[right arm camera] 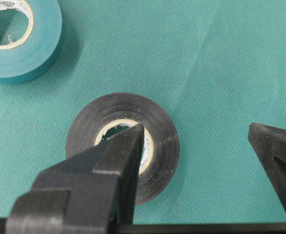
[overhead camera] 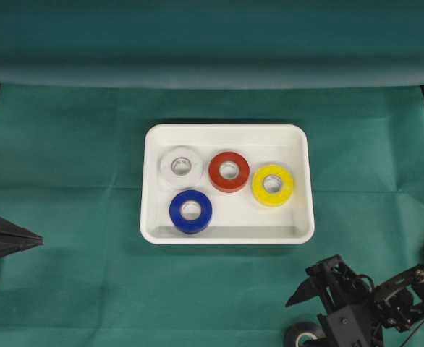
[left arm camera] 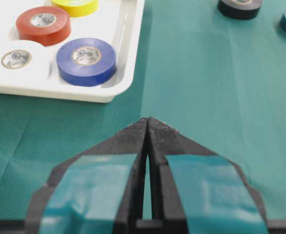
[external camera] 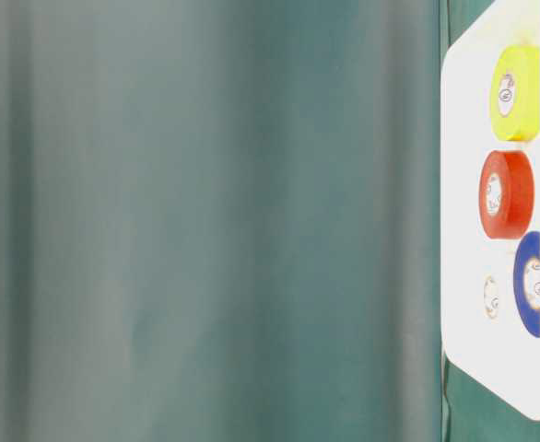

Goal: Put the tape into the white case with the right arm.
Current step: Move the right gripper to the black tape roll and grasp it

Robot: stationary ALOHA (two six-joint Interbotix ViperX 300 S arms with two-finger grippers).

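My all-black right hand (right arm camera: 196,141) hangs with fingers apart over the black tape roll (right arm camera: 123,146); my blue-patched left hand (left arm camera: 148,124) sits pressed together.

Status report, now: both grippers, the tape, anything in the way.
Left gripper shut, idle. Right gripper open above black tape roll, one finger over its core. White case holds four rolls. Nothing in the way.

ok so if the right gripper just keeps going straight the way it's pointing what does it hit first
Most likely the black tape roll. The right gripper hangs open over it, one finger tip above the roll's core, the other beyond its rim. Height above the roll is unclear, so contact is not certain.
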